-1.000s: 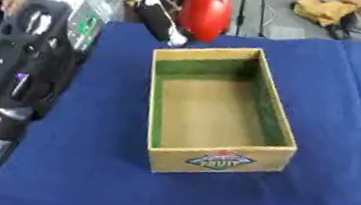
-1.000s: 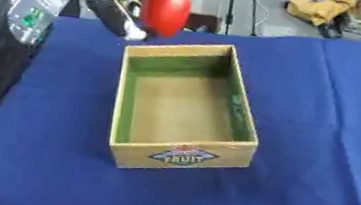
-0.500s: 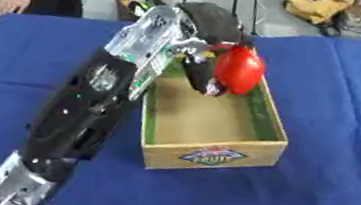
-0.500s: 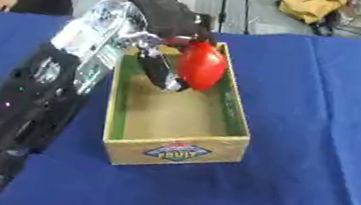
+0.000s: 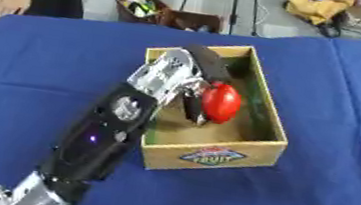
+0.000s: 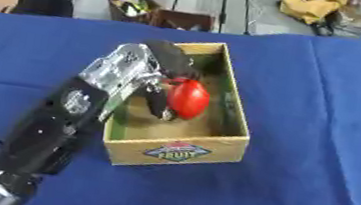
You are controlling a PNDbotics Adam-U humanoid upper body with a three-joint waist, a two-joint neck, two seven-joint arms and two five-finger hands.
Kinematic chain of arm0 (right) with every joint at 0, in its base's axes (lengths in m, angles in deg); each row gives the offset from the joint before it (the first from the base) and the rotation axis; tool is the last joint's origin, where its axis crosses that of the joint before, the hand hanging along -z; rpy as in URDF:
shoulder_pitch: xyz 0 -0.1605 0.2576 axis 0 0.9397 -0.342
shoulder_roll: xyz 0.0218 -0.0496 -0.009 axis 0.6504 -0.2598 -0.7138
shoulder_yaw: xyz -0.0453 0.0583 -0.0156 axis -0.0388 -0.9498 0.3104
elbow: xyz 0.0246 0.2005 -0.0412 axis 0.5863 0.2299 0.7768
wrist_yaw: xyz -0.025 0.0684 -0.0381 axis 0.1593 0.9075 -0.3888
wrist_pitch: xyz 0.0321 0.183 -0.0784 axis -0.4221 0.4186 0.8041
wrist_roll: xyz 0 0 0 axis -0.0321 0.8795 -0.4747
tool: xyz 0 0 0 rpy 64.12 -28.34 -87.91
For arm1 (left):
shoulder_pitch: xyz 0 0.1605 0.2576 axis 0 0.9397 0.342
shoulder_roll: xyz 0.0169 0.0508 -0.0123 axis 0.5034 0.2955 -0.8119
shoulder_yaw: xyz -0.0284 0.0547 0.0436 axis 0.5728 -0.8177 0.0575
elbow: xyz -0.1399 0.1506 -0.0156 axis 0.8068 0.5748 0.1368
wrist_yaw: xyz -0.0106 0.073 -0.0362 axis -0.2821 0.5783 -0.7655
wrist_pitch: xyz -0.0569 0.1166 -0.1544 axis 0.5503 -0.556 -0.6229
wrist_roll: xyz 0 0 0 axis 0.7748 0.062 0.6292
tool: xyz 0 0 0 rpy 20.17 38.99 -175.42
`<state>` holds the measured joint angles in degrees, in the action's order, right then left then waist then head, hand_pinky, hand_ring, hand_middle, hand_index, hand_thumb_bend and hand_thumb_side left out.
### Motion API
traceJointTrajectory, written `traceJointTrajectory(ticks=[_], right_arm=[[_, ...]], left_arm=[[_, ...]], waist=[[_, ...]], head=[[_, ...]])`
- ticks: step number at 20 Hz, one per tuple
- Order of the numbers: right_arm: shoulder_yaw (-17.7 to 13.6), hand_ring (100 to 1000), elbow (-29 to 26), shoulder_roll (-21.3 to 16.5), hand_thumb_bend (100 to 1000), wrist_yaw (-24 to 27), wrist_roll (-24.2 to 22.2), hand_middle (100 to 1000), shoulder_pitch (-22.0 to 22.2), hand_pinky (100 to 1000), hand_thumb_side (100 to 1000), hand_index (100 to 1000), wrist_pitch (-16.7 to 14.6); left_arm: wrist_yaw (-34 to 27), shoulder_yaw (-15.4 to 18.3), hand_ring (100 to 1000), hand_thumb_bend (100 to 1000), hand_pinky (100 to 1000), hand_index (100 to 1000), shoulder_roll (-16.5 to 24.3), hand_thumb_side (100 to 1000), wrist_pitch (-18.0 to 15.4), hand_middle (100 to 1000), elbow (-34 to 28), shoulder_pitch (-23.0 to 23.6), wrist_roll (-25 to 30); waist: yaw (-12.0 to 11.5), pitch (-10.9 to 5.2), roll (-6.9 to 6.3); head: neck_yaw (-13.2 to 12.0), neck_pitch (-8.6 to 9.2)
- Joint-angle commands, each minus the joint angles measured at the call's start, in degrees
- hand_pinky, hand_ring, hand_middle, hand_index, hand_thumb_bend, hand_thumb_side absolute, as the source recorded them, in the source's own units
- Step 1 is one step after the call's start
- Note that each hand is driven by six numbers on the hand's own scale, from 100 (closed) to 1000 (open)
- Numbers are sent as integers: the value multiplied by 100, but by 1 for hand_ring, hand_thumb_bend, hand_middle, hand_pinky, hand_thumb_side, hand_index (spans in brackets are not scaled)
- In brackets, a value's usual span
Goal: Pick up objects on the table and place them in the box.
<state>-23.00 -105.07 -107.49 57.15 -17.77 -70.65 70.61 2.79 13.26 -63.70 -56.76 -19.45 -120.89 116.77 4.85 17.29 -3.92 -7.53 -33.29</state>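
Red round object (image 5: 221,102), smooth, maybe fruit: inside box, low over its floor, contact with floor not clear. Held there because left robot hand (image 5: 194,78) has fingers curled round it from above and left side; release not yet made. Arm enters over near-left wall of box (image 5: 269,99), so hand reaches down into middle. Box is wooden, green inside, fruit label on front, open top, nothing else visible in it. Box stands on blue desk (image 5: 337,146). Right robot hand not visible.
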Motion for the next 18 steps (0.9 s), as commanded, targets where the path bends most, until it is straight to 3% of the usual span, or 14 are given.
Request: traceJointTrajectory(ticks=[1, 2, 5, 6, 8, 9, 11, 14, 18], right_arm=[[-68, 699, -92, -96, 100, 6, 21, 652, -46, 668, 874, 695, 8], [-70, 699, -92, -97, 100, 4, 24, 652, -43, 668, 874, 695, 8], [-74, 698, -92, -96, 100, 0, 35, 652, -35, 668, 873, 695, 12], [-74, 698, -92, -95, 100, 1, 38, 652, -34, 667, 873, 695, 12], [-79, 698, -92, -96, 100, 2, 48, 652, -29, 667, 872, 695, 12], [-80, 698, -92, -97, 100, 4, 53, 652, -26, 667, 872, 695, 13], [-82, 697, -92, -97, 100, 9, 63, 652, -26, 667, 872, 695, 11], [-89, 697, -92, -100, 100, 14, 78, 650, -20, 667, 871, 694, 10], [-91, 697, -92, -94, 100, 23, 87, 650, -25, 667, 870, 694, 9]], left_arm=[[3, 22, 688, 100, 485, 926, -29, 695, -18, 661, 36, -70, 33], [-32, 18, 749, 100, 563, 1000, -37, 781, -39, 738, 42, -65, 70], [-70, 0, 904, 531, 810, 1000, -44, 994, -109, 885, 1, -63, 299], [-53, 7, 935, 667, 867, 1000, -40, 1000, -106, 914, -43, -66, 371], [-19, 48, 961, 842, 914, 1000, -22, 1000, -47, 948, -189, -65, 423], [13, 89, 958, 844, 912, 1000, 0, 1000, 33, 941, -301, -69, 360], [94, 170, 930, 761, 871, 1000, 46, 1000, 243, 902, -522, -59, 78], [83, 301, 929, 808, 867, 1000, 126, 1000, 501, 911, -679, -13, -329], [-264, 424, 924, 835, 851, 1000, 206, 1000, 444, 911, -667, 8, -245]], waist=[[2, -128, 43], [1, -127, 44], [2, -128, 47], [3, -129, 48], [4, -134, 53], [1, -138, 55], [-8, -148, 62], [-29, -164, 76], [-54, -178, 95]], head=[[-12, -12], [-12, -12], [-12, -13], [-13, -14], [0, -21], [16, -29], [79, -51], [236, -91], [433, -111]])
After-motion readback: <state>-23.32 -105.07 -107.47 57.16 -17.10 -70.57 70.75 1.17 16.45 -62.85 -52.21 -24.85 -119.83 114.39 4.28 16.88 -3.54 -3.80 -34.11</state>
